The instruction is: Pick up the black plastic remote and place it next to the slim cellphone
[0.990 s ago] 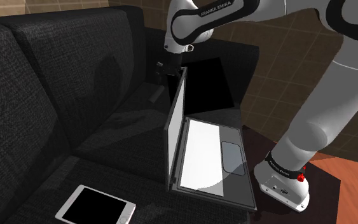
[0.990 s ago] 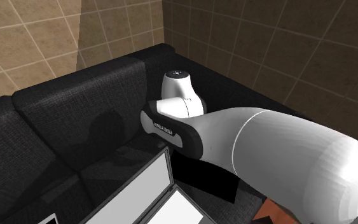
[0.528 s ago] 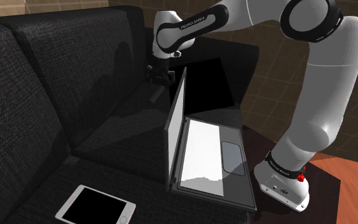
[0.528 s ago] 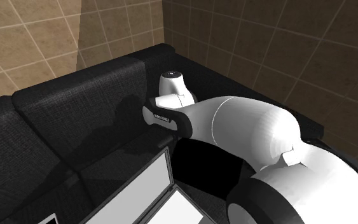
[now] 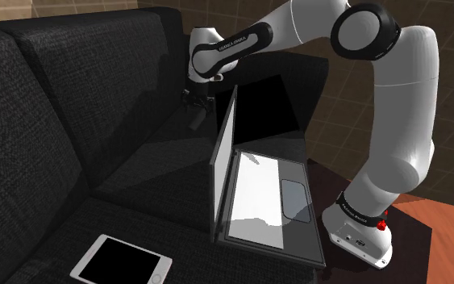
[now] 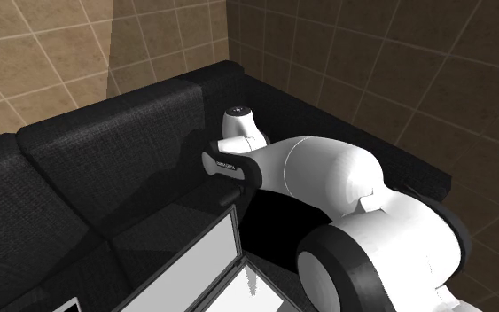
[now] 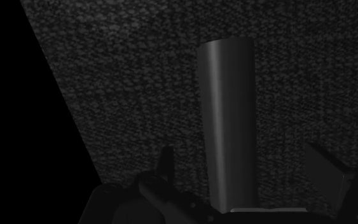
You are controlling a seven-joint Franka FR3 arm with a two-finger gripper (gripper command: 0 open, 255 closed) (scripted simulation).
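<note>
Claw (image 7: 239, 149) hangs wide open over the far end of the sofa seat and holds nothing. One finger (image 7: 166, 160) stands on each side of the remote (image 7: 227, 127), with a gap on both sides. Black fabric sofa (image 5: 47, 121) carries an open laptop (image 5: 257, 194). The cellphone (image 5: 121, 262), white-edged with a black screen, lies at the seat's near end. The dark grey remote lies flat on the cushion beyond the laptop's lid, well apart from the cellphone.

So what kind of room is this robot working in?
Probably a living room in a house: a black fabric sofa with an open laptop and a slim cellphone lying on it, and tiled walls behind.
</note>
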